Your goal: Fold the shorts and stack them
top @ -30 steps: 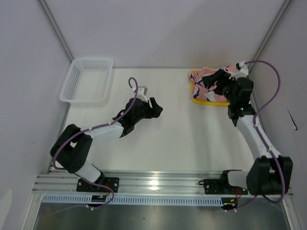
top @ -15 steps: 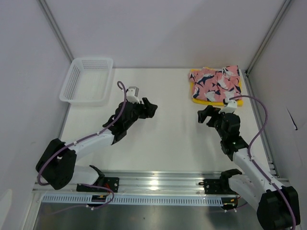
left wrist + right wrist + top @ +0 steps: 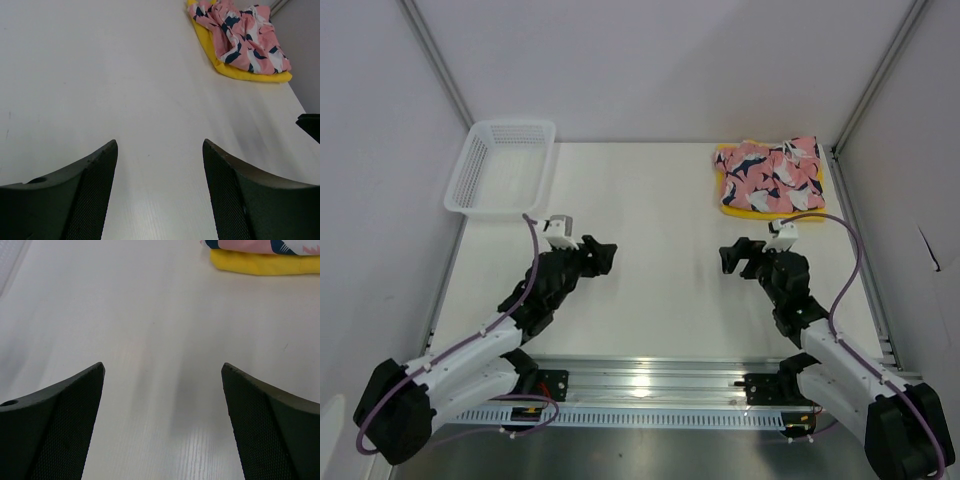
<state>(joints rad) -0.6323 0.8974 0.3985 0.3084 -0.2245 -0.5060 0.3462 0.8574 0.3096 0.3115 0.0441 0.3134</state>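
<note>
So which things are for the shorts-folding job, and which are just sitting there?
For the job:
pink printed shorts, lying on top
yellow shorts, underneath
left tool and right tool, both open and holding nothing

Just lying about:
white mesh basket

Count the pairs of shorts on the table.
2, stacked at the far right corner: the pink printed shorts on top, the yellow shorts beneath. Anything under them would be hidden.

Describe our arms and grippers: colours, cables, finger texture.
The left arm and right arm have white links, black joints and a purple cable along each. The left gripper and right gripper are black; the fingers carry a fine dotted texture.
</note>
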